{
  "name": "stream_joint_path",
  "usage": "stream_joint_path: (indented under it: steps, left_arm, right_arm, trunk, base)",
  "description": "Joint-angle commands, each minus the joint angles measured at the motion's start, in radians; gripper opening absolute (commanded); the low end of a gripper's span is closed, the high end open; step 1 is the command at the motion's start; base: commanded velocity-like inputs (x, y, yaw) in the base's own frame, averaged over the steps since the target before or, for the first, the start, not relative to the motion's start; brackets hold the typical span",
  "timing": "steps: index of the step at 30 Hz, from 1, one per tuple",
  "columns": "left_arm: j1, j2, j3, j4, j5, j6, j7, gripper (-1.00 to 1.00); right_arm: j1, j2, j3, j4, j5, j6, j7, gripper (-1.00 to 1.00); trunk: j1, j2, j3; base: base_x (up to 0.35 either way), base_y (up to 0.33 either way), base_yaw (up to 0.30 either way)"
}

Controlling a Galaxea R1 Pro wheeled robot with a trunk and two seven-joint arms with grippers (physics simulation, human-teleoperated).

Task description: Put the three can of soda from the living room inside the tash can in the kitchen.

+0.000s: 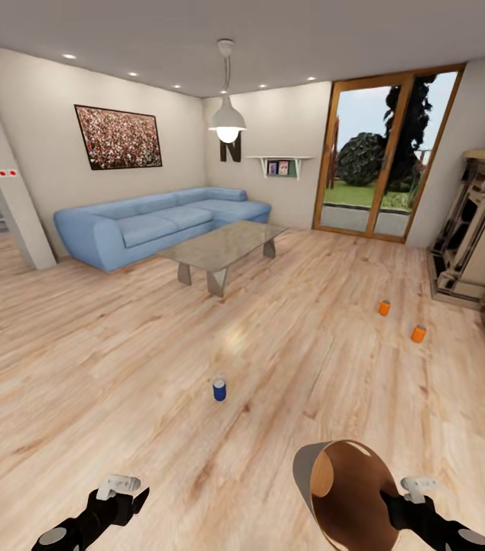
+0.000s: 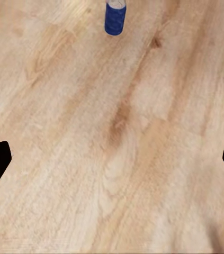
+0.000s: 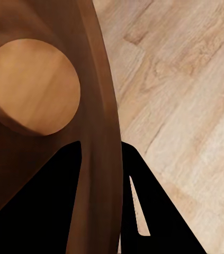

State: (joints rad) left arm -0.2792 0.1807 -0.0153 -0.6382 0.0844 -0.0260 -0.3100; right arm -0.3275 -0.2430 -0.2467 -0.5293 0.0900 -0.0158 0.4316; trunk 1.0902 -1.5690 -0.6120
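The robot stands in the living room (image 1: 196, 329), on the pale wood floor, with the blue sofa (image 1: 158, 226) and the glass coffee table (image 1: 223, 246) well ahead of both arms. As far as the pictures show, the task is barely begun: none of the three cans is in the bin, and the kitchen is not in sight.

The tash can (image 1: 346, 490) hangs tipped on its side at the right gripper (image 3: 102, 169), its brown inside turned toward the head camera. The right wrist view shows the jaws clamped across the bin's rim wall, one finger inside and one outside.

The left gripper (image 2: 112, 159) holds nothing; its jaws stand wide apart over bare floor.

The blue can (image 1: 219, 389) stands upright on the floor ahead of the left jaws, the nearest of the three. The two orange cans (image 1: 384, 308) (image 1: 418, 334) stand farther off, well ahead of the right jaws, near the fireplace (image 1: 480, 222). Whether they sit quite upright is hard to tell at that size.

Left to do, in my judgement: collect all three cans into the bin and carry it to the kitchen.
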Motion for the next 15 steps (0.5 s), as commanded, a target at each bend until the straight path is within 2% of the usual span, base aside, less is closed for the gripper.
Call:
stream_joint_path:
  steps: [1,13,15]
  left_arm:
    - [0.0,0.0,0.0,0.0,0.0,0.0,0.0,1.0]
    - [0.0,0.0,0.0,0.0,-0.006,0.0,0.0,1.0]
    - [-0.012,0.001,-0.001,-0.011,-0.014,-0.009,-0.011,1.0]
  right_arm:
    - [-0.001,0.0,-0.002,-0.002,-0.008,0.0,0.004,-1.0]
    - [-0.001,0.0,-0.002,-0.002,-0.004,0.0,0.006,-1.0]
    - [-0.011,0.003,0.013,-0.011,-0.003,0.005,0.012,-1.0]
  trunk:
    - [0.0,0.0,0.0]
    - [0.0,0.0,0.0]
    - [0.0,0.0,0.0]
  base:
    - [0.28,0.197,0.0]
    - [0.286,0.185,0.0]
    - [0.0,0.0,0.0]
